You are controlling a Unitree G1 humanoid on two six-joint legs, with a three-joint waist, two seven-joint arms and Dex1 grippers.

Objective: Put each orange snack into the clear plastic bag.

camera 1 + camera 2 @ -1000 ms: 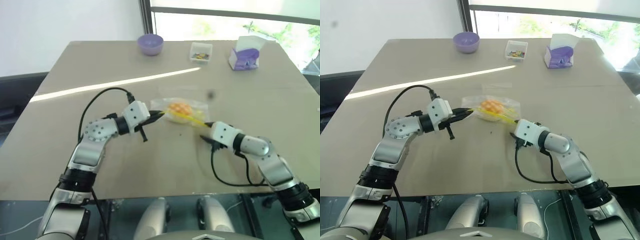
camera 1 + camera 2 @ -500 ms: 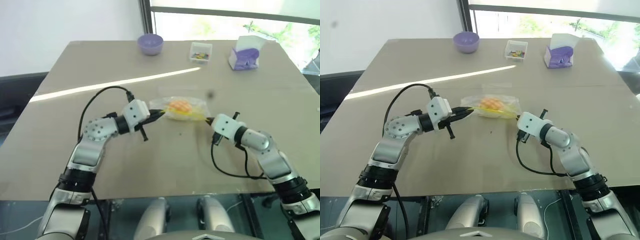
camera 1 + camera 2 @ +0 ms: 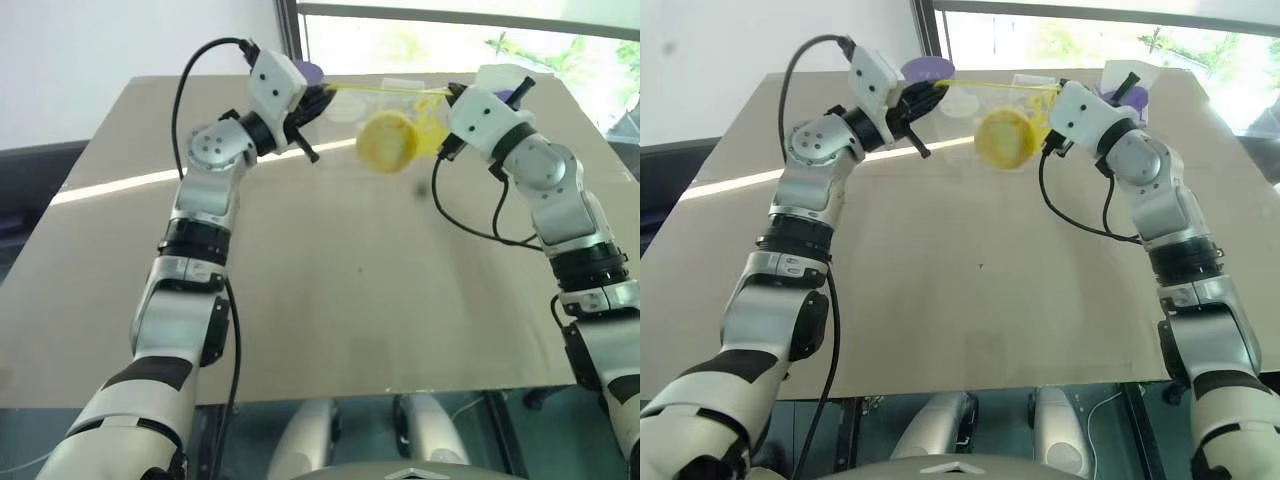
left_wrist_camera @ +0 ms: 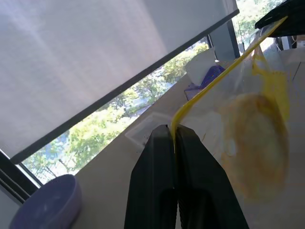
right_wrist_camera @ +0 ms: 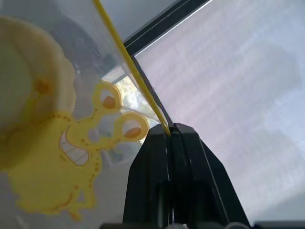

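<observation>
**Bag lifted clear of the table, snack inside**

Raised high now — a second ago lying flat on the table (image 3: pixel 330 300) between the two arms, the clear plastic bag (image 3: pixel 1025 100) hangs in the air over the far part of the tabletop, stretched by its yellow mouth strip. Left gripper (image 4: pixel 174 136) pinched tight on one end of that strip; right gripper (image 5: pixel 169 133) clamped on the other end, having snapped closed within the last second. Both sets of jaws fully together, nothing between them but the thin bag edge.

Sagging low in the hanging bag, the orange snack (image 3: pixel 386 142) — its pale rounded side turned toward the head camera, well above the tabletop. Beside it in the right wrist view, the bag's yellow cartoon print.

Judged from this: loading done for this snack, and the lift likely meant to settle it to the bottom. Mouth strip pulled taut and straight, but whether sealed cannot be told. Purple bowl (image 4: pixel 45 202) at the far edge, unmoved.
</observation>
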